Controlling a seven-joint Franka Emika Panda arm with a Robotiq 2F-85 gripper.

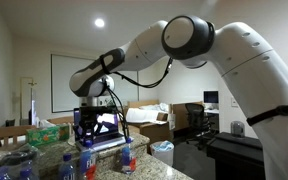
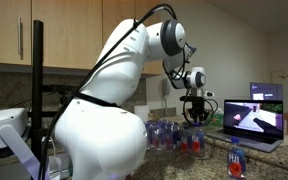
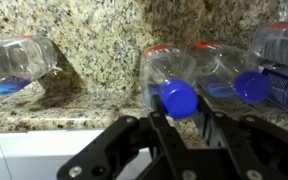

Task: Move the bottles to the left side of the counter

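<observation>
Bottle (image 3: pixel 169 72) is held clenched in tool (image 3: pixel 179 118) at cap end; long axis is directed away from tool, toward bench (image 3: pixel 94 40).

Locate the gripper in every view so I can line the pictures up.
In an exterior view: gripper left of centre, low in the picture.
In an exterior view: gripper right of centre, just left of the laptop.
Wrist view: gripper along the bottom edge, shut on a blue-capped bottle.
Shared landmark: the speckled granite counter.
</observation>
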